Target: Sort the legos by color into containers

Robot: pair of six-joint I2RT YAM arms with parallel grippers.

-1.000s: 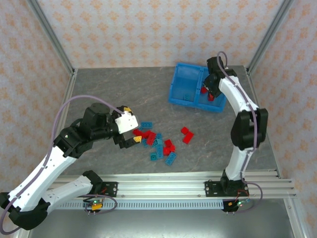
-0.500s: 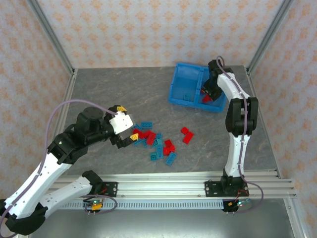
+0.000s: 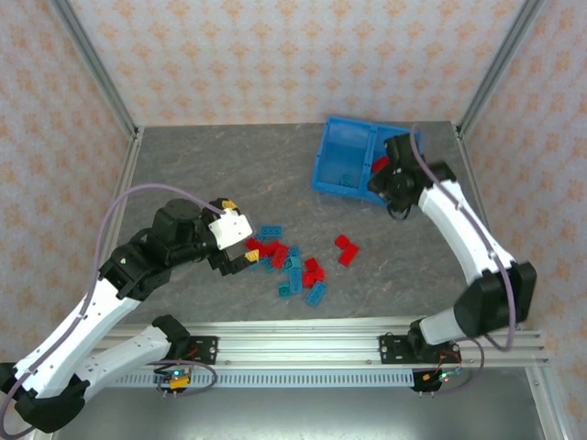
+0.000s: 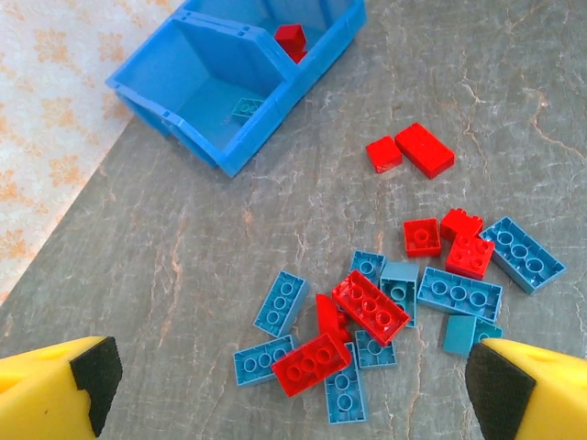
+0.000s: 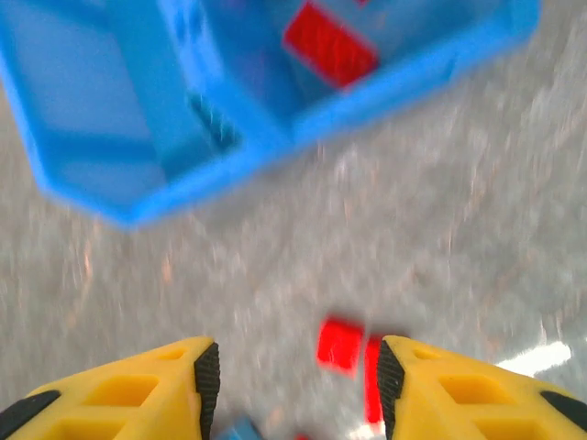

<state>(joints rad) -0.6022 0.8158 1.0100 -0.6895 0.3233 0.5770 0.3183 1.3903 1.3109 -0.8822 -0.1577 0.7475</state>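
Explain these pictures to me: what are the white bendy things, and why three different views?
Those are two robot arms, a left arm and a right arm, bolted to a table, each ending in a two-finger gripper with yellow tips. The wide picture comes from a fixed camera above and behind them. The other two come from small cameras on the wrists, looking out between the fingers. On the table lies a loose pile of red and teal legos, and farther back a blue bin with two compartments: one has red bricks, the other a teal brick. The left gripper is open beside the pile; the right gripper is open near the bin. Neither holds anything.
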